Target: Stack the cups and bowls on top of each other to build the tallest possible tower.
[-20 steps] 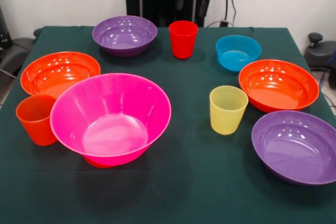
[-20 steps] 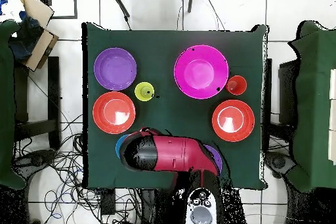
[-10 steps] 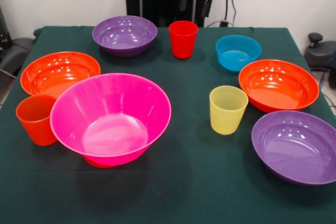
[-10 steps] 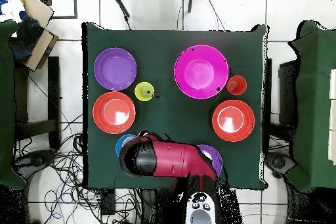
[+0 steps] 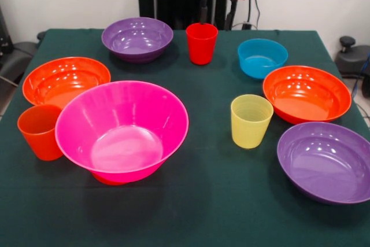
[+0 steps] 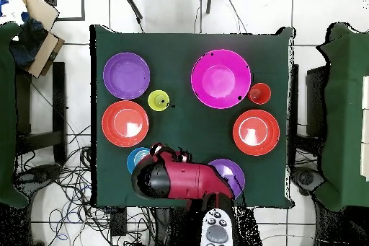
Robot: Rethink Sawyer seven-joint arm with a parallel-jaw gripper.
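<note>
Comparing with a second ago, we see the end effector (image 5: 218,11) lower at the bench's (image 5: 202,201) 12 o'clock edge, behind the red cup (image 5: 202,43); its prongs stand fully apart and hold nothing. Nothing else has shifted. The pink bowl (image 5: 122,129) sits at 8 o'clock with a small orange piece under it, the yellow cup (image 5: 251,121) right of centre. We judge stacking barely begun, the red cup likeliest next.

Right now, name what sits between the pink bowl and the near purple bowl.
The yellow cup, alone between the pink bowl and purple bowl, front view.
</note>
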